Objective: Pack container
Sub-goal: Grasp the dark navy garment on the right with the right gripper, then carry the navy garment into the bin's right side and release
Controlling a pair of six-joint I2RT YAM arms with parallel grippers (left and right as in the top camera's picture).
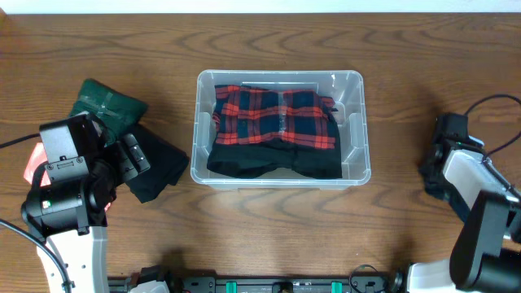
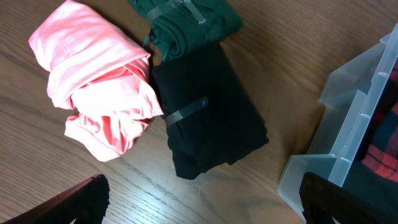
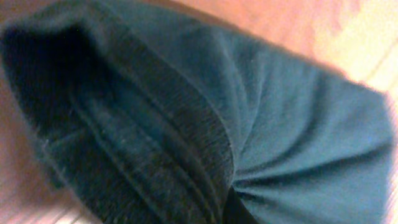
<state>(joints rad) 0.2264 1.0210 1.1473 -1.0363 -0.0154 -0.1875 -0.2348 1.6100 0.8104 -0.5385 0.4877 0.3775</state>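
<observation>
Container (image 1: 356,155) sits mid-tabletop, to the right of the left tool (image 2: 202,182), which hangs wide open over the black folded garment (image 2: 208,112); the left arm is nearer. The right tool (image 1: 434,167) is closed, and teal knit fabric (image 3: 249,124) fills its view.

The container (image 1: 356,155) is clear smooth plastic, the table (image 1: 98,41) grained wood.

L arm (image 1: 65,203) & R arm (image 1: 470,175): blk joints, white link covers, thin blk cables (image 1: 488,103).
</observation>
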